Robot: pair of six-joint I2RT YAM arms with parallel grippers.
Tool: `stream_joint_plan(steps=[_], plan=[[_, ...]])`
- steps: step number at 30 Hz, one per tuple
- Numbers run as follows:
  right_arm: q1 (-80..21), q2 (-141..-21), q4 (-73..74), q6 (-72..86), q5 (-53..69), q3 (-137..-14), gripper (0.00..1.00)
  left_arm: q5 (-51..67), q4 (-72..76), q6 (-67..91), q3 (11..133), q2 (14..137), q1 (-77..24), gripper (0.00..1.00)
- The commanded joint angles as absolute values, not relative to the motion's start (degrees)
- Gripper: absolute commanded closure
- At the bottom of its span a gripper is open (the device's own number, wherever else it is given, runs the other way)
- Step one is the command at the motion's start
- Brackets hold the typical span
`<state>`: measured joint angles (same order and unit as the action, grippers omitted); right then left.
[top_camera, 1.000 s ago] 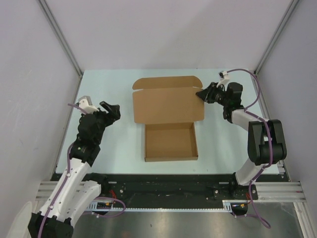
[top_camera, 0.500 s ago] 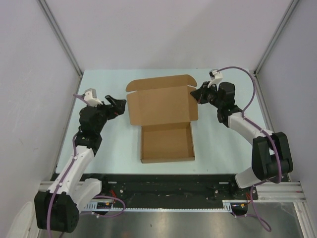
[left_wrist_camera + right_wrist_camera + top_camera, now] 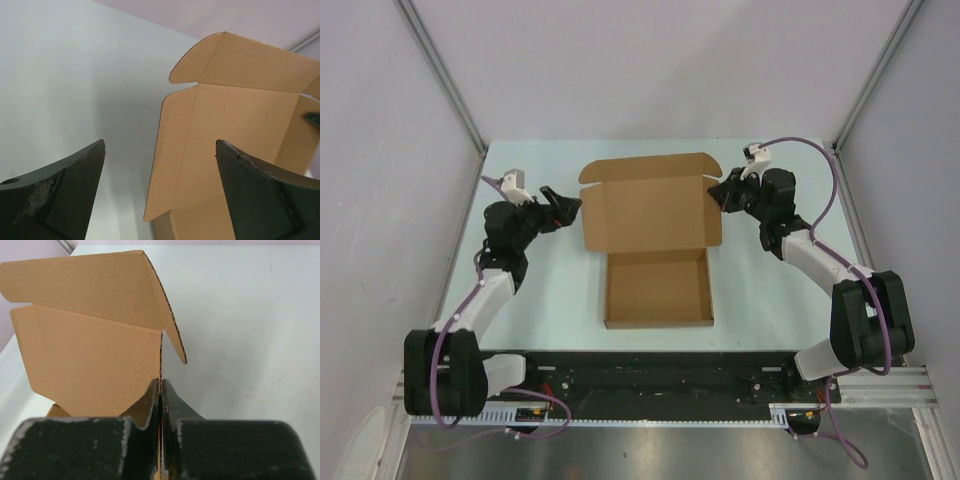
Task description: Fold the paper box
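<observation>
Right claw (image 3: 160, 384) is pressed together on the thin right edge of the plain brown cardboard paper box (image 3: 655, 240), at the free outer edge of the lid's right side flap (image 3: 170, 325). The box sits mid-tabletop with its shallow tray nearest the arm bases. Its lid is thrown open toward the far side, and a rounded tuck flap (image 3: 650, 165) runs along the lid's far edge.

The box looks light, stiff across its panels and willing to bend only at the scored creases, so a one-sided pull would likely slide or swivel the whole thing on the smooth surface. The free edges of the lid and the side flaps are the sensible places to pinch, since the broad faces offer nothing to hold. The left side flap (image 3: 172, 155) stands free.

Left claw (image 3: 563, 200) has its jaws spread wide and sits just beside that left flap, pointing at it without touching. Each arm reaches forward from its base with the elbow bowed outward and the wrist turned inward toward the lid, above the pale blue-green tabletop (image 3: 550, 290).
</observation>
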<state>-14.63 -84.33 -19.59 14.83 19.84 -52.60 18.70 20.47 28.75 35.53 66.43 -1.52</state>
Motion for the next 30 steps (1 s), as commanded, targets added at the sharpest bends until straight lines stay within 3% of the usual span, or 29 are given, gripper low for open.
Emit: stream_joint_plan(steps=[1,15,24,30], plan=[[-15.47,-81.91,-20.21,13.27,20.04,-52.38,1.0,34.85,36.51,35.76,36.12,73.55,2.46,0.07],[-16.35,-82.36,-20.13,13.01,19.6,-52.38,1.0,42.27,47.46,42.1,40.34,86.04,2.99,0.18],[-16.61,-81.91,-19.51,12.66,19.07,-52.38,1.0,44.56,49.75,43.51,42.19,92.02,2.29,0.37],[-16.87,-81.83,-19.34,12.57,18.63,-52.47,1.0,43.95,48.17,41.93,42.8,92.2,1.41,0.56]])
